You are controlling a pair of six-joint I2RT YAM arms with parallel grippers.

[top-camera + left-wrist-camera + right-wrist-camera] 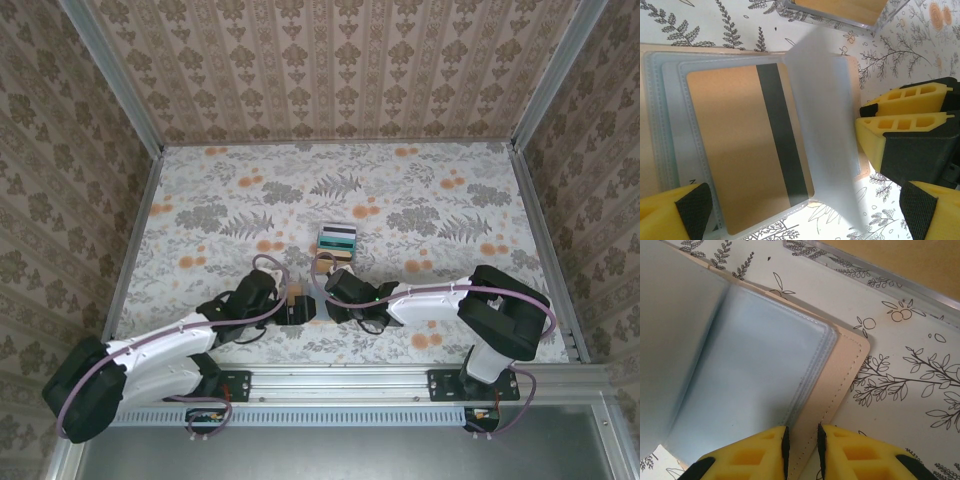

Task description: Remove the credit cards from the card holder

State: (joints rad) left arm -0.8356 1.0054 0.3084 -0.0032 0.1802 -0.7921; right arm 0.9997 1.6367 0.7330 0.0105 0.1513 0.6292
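Card holder [842,372] lies open on the floral table [420,200], low in the middle, between my two grippers. On the left side, my left gripper [805,207] stands spread wide over it, one yellow finger at each bottom corner of its wrist view, with nothing pinched between them. Under it I see the grey-blue inside with its stacked clear sleeves, and an orange-tan card [725,150] sits in the top sleeve, its dark stripe [782,135] running down its length. Just right of that stripe, one loose sleeve page [827,125] stands lifted and tilted off the rest. Further right, my right gripper [801,440] is nearly closed, poised over the tan stitched edge of the card holder; in the left wrist view its fingers [905,107] lie stacked flat at that same edge. In the top view, just beyond the grippers, the credit cards already out lie in a small pile: a tan card on top, with a teal-green and a white one showing behind it. I cannot tell how many cards are in that pile.
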